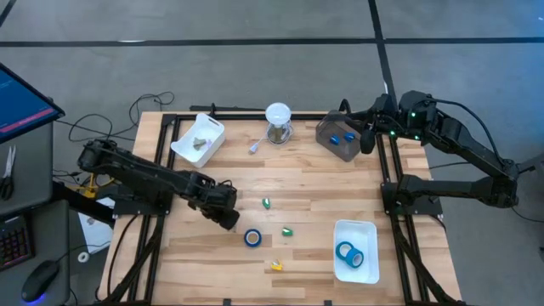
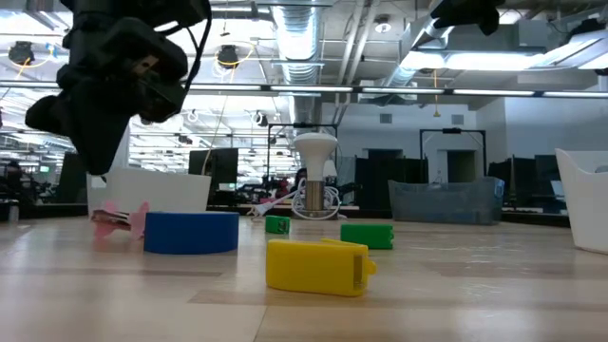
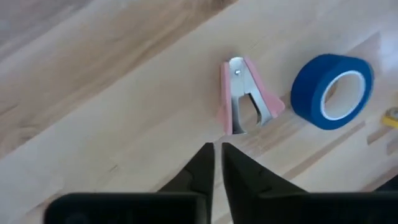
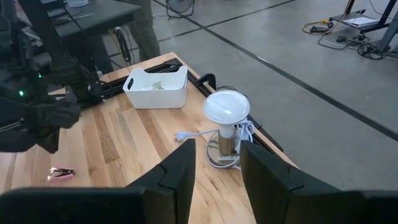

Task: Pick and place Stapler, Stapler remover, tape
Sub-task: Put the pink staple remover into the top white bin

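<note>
Left tool (image 3: 217,163) hangs above the surface (image 1: 306,183), fingers nearly together with only a sliver between, nothing held. The pink staple remover (image 3: 245,93) lies flat just ahead of its tips, likely the next pick. One blue tape roll (image 1: 252,238) sits just beside the remover; another tape roll (image 1: 348,252) is already in the white tray (image 1: 367,270). Right tool (image 4: 216,168) waits raised over the back right corner, fingers apart and empty. The small green and yellow pieces are mini staplers.
</note>
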Robot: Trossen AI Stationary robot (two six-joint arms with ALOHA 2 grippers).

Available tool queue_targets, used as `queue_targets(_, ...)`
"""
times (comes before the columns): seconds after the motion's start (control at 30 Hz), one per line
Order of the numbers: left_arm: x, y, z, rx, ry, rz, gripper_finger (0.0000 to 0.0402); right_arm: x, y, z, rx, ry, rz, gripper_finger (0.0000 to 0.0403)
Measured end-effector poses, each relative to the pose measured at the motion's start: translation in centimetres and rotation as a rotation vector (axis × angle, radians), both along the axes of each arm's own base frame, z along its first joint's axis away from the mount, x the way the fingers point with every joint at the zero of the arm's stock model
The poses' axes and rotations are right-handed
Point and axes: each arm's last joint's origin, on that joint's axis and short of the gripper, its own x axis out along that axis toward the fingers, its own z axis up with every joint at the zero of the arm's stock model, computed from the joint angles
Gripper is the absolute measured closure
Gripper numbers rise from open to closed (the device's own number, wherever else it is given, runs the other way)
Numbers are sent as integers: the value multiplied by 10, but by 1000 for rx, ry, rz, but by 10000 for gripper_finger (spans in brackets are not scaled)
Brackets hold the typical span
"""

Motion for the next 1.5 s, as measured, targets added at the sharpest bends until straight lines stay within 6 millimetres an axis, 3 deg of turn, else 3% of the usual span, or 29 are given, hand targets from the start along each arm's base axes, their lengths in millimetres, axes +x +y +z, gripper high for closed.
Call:
queue_targets(0.27, 10, -4, -15, -43, 25, -25, 289, 0, 0, 0, -2, 1, -3, 284)
queue_targets(0.47, 16, -5, -20, -46, 1, -25, 257, 0, 0, 0, -2, 0, -4, 284)
queue_targets(1.13, 24, -6, -30, -17, -8, -15, 259, 0, 0, 0, -2, 2, -4, 284)
queue_targets(1.5, 23, -10, -37, -28, 23, -37, 289, 0, 0, 0, -3, 3, -4, 284)
